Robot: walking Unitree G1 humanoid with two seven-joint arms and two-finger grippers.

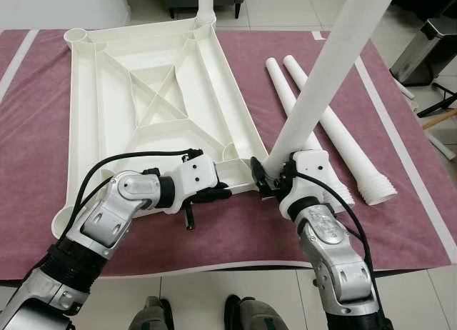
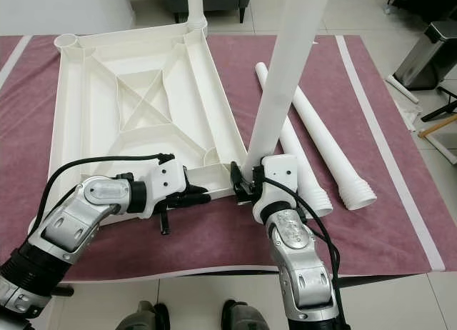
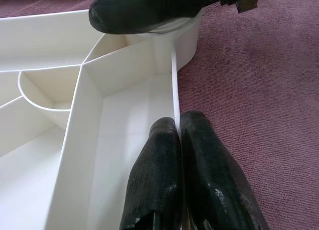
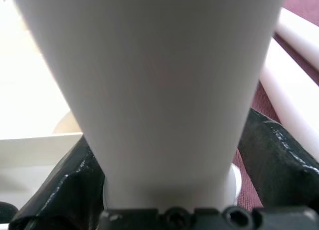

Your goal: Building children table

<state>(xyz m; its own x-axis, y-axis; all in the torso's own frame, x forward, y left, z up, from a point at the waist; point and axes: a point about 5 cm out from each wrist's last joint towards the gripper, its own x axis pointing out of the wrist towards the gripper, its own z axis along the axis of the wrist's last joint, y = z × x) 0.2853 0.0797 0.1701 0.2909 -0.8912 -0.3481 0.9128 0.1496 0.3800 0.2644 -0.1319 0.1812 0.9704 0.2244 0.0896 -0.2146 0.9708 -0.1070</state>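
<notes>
You are seating a leg (image 1: pixel 325 83) into the near corner socket (image 3: pixel 182 28) of the upturned tabletop (image 1: pixel 114 101), which lies on the maroon cloth (image 1: pixel 400 116) over the bench. Keep the leg's foot centred over that round socket and bring it upright before you press or twist; it leans toward the upper right of the frame now, and forcing it at that tilt will likely jam it.

Your right gripper (image 1: pixel 275 178), low centre of the frame, has its jaws closed around the leg's base. Your left gripper (image 3: pixel 182 155), lower left of centre, pinches the tabletop's thin side wall with jaws nearly together, steadying it. Hold that grip.

Two spare legs (image 1: pixel 335 123) lie on the cloth at right; one leg (image 1: pixel 206 3) already stands in the far corner.
</notes>
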